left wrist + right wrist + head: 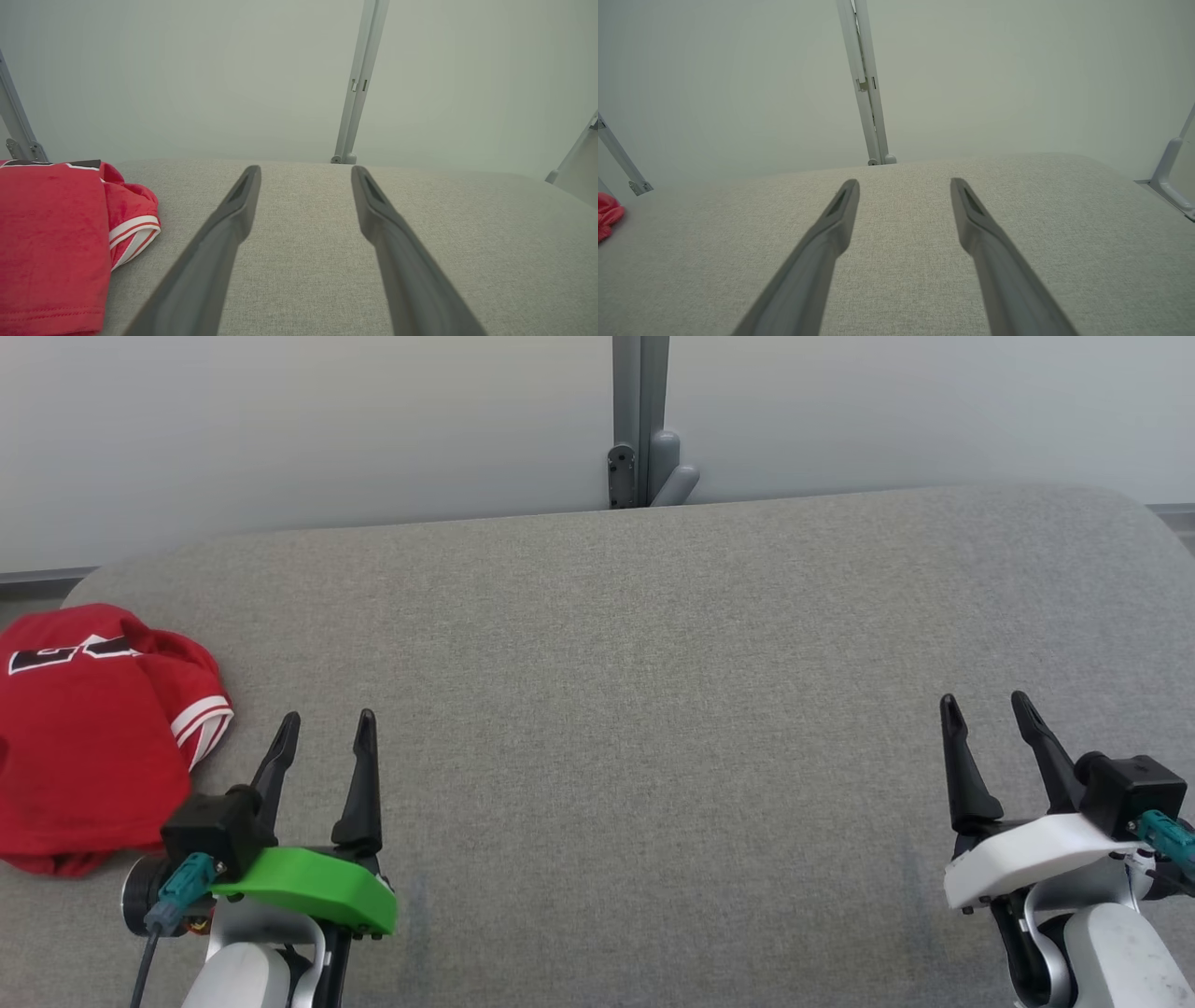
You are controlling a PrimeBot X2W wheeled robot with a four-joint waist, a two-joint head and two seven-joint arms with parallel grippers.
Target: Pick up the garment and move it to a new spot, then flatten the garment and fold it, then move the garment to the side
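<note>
The garment (89, 728) is a red shirt with white-striped sleeve trim and black-and-white lettering, lying folded in a compact pile at the far left edge of the grey fabric surface (653, 663). My left gripper (327, 723) stands open just right of it, not touching, with nothing between its fingers. In the left wrist view the garment (51, 242) lies left of the open left gripper (303, 172). My right gripper (985, 705) stands open at the lower right, far from the shirt. The right wrist view catches a red edge of the garment (608, 214) at far left, beyond the open right gripper (903, 184).
A pale wall runs behind the surface, with a grey vertical post (640, 420) and bracket at its middle. The surface's far edge curves down at both back corners. Metal frame pieces (1164, 182) stand at the sides in the wrist views.
</note>
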